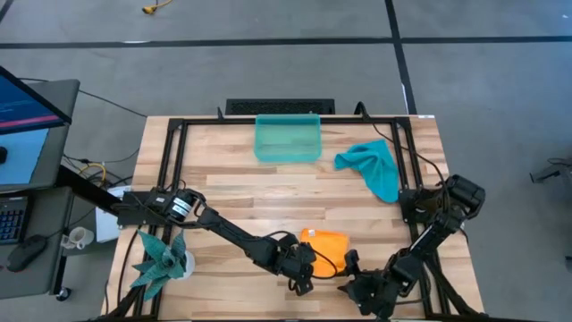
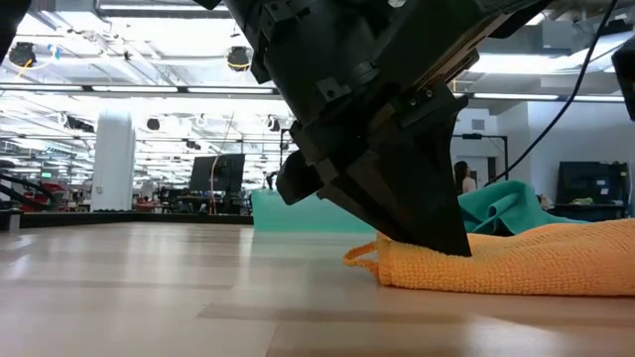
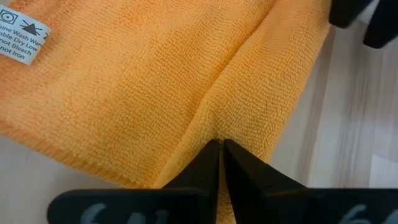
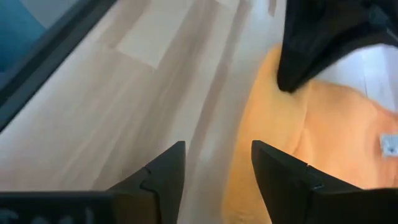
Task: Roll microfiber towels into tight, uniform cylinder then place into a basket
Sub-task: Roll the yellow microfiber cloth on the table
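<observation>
Evidently the orange towel (image 1: 325, 243) is being pinned so it can be rolled: the left gripper (image 3: 221, 149) presses down on it with its fingers closed together, pinching a ridge of the cloth. Just beside it, the right gripper (image 4: 217, 163) hangs with fingers spread and empty over the towel's edge. Well beyond both grippers lie the teal towel (image 1: 375, 167) and the basket (image 1: 288, 139), which holds nothing yet.

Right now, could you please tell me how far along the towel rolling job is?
Nothing is finished: the basket has no towel in it. In hand: the left gripper pinches the flat orange towel, while the right gripper stands open beside it. Left: rolling both, including the crumpled teal towel, then basketing them.
</observation>
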